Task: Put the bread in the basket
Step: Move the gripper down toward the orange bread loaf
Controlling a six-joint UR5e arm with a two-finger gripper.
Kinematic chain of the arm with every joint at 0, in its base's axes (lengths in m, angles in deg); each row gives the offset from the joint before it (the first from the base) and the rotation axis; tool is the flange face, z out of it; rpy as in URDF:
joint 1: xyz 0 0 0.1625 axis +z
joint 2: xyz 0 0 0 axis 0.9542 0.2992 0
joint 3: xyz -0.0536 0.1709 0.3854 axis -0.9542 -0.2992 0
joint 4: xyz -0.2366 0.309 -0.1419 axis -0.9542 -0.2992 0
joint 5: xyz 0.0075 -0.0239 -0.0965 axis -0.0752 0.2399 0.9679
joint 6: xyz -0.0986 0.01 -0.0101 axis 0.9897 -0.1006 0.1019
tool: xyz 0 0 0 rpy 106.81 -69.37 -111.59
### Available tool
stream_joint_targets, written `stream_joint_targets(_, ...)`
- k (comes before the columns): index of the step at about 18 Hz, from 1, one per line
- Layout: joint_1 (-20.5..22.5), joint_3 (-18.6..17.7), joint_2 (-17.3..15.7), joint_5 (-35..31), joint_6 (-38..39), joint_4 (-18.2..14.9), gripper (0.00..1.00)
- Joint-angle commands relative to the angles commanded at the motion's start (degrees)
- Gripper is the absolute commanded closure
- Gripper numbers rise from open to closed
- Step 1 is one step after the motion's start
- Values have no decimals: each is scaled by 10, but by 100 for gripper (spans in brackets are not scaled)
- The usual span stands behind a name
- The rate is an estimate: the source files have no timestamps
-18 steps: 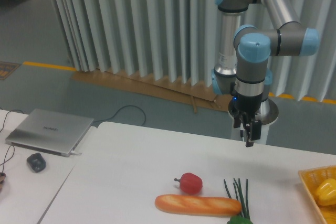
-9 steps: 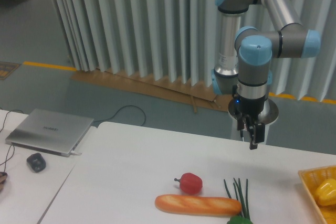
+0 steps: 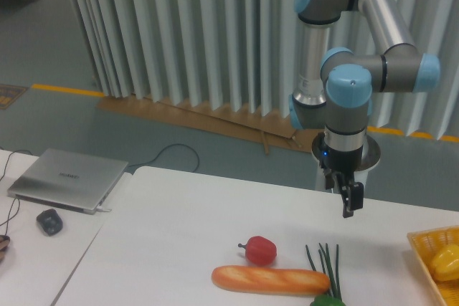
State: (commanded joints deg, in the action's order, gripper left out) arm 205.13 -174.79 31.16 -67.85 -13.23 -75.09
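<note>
Hovering over the table [image 3: 186,220], our gripper [image 3: 348,202] holds nothing; we cannot tell whether its fingers are apart. The basket [image 3: 423,243] sits at three o'clock, the bread [image 3: 269,279] flat at six, the pepper [image 3: 260,249] just beside it. We judge a mid-loaf crosswise grasp is best, clear of the pepper.

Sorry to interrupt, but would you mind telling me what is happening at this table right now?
The arm's end effector hangs in the air above the white table, holding nothing; whether it is open is unclear. The bread lies untouched on the table, beside a red pepper and some green stalks. The basket sits at the right edge with a yellow pepper in it. The loaf has not yet been picked up.
</note>
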Motion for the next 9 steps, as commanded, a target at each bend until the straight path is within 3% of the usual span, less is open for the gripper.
stream_joint_targets(5,-9,13,21,2,27,3,0)
stream_joint_targets(9,-41,14,50,1,79,68,0)
